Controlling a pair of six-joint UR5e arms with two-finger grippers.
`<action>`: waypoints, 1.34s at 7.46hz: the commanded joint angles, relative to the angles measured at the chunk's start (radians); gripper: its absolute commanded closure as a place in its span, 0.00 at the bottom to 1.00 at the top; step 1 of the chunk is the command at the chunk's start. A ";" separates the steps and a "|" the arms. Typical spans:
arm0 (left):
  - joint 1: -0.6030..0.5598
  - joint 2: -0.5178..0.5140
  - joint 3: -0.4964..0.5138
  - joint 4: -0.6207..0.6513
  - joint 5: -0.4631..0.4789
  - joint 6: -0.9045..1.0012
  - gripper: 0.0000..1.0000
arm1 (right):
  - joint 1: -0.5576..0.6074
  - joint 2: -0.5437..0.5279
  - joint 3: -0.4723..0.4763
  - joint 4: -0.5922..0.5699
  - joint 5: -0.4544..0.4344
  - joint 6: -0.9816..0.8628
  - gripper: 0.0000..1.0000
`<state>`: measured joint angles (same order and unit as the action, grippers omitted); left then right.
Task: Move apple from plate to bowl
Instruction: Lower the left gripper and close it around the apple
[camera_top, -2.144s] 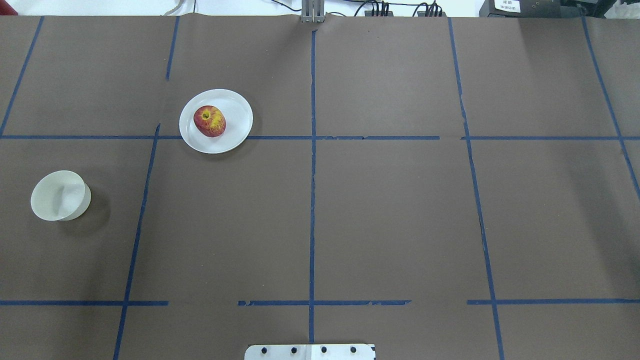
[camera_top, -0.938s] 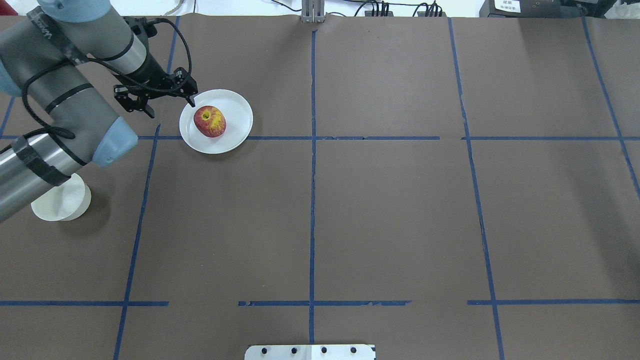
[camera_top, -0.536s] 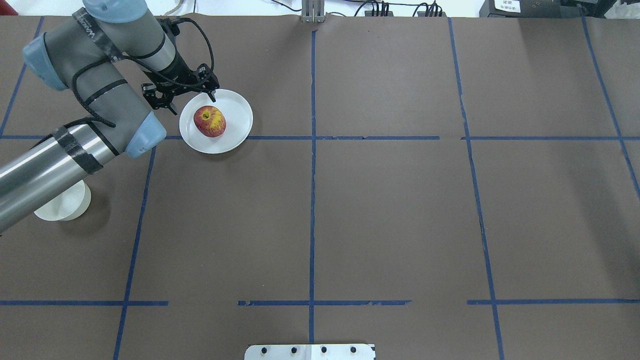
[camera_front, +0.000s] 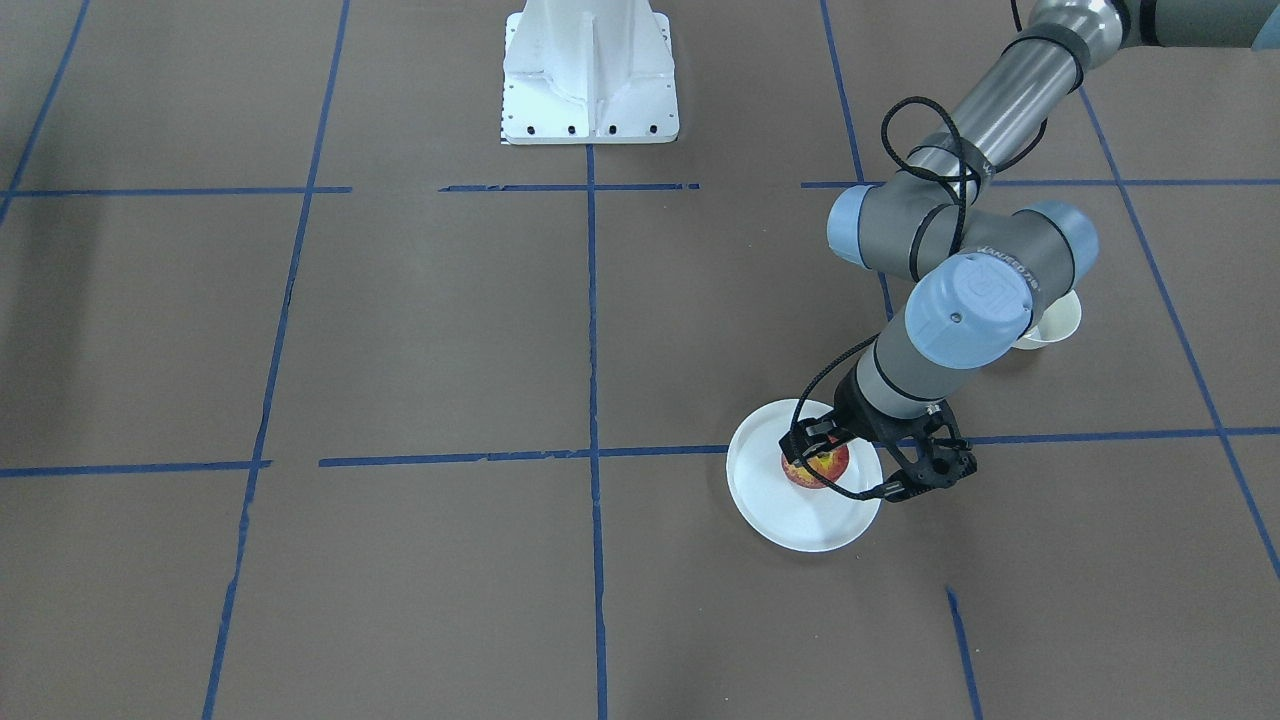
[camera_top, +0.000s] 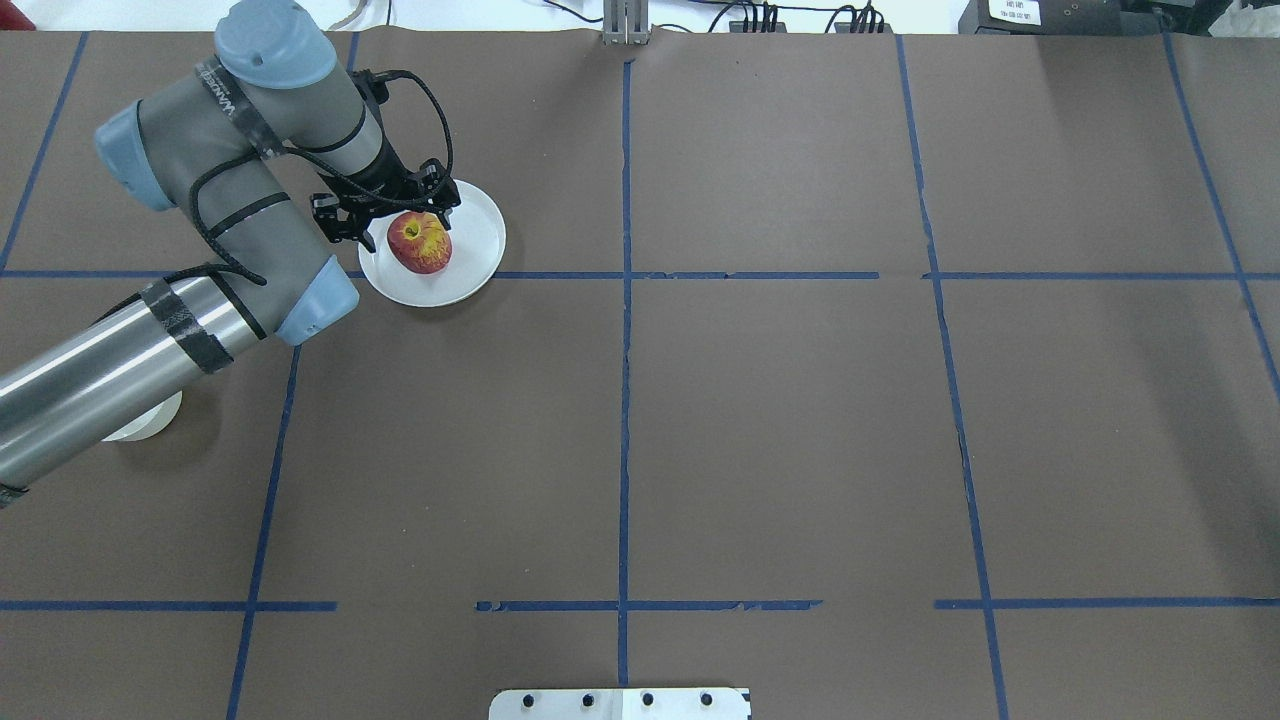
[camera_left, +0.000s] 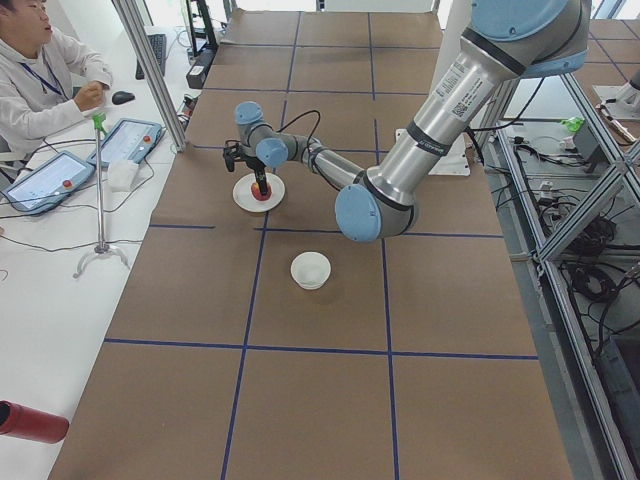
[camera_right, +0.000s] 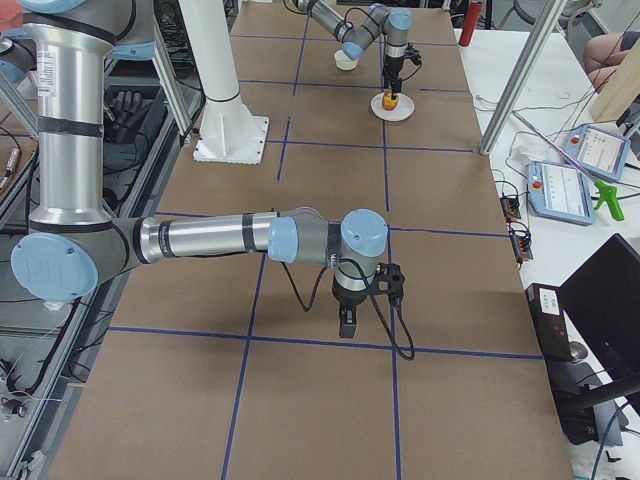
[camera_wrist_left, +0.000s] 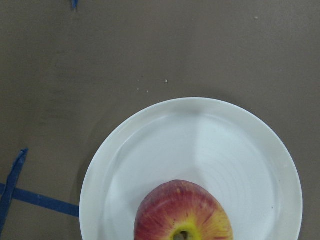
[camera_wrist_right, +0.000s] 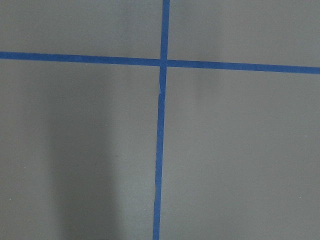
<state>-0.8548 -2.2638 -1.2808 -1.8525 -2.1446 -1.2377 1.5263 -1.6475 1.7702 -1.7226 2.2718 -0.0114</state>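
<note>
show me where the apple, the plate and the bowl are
apple (camera_top: 422, 250), overhead view, its red-yellow upper side
plate (camera_top: 478, 240), overhead view, bare surface right of the apple
bowl (camera_left: 310, 268), exterior left view, its empty inside

1. The light is bright and even, and comes from above.
2. The plate (camera_top: 475, 240) throws a soft, faint shadow on the brown worktop (camera_top: 800, 420).
3. The shiny left arm (camera_top: 90, 365) has a white streak of glare.
4. The left wrist picture is sharp, with the apple (camera_wrist_left: 182, 212) clear.
5. A soft grey shadow lies on the left of the right wrist picture.
</note>
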 joint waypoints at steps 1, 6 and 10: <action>0.006 -0.003 0.050 -0.068 0.002 0.001 0.01 | 0.000 0.000 0.000 0.000 0.000 0.001 0.00; 0.017 -0.020 0.124 -0.151 0.005 0.000 0.46 | 0.000 0.000 0.000 0.000 0.000 0.001 0.00; -0.064 0.140 -0.250 0.072 -0.004 0.055 1.00 | 0.000 0.000 -0.001 0.000 0.000 0.001 0.00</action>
<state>-0.8847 -2.2175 -1.3360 -1.8895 -2.1473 -1.2186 1.5263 -1.6475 1.7693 -1.7227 2.2726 -0.0108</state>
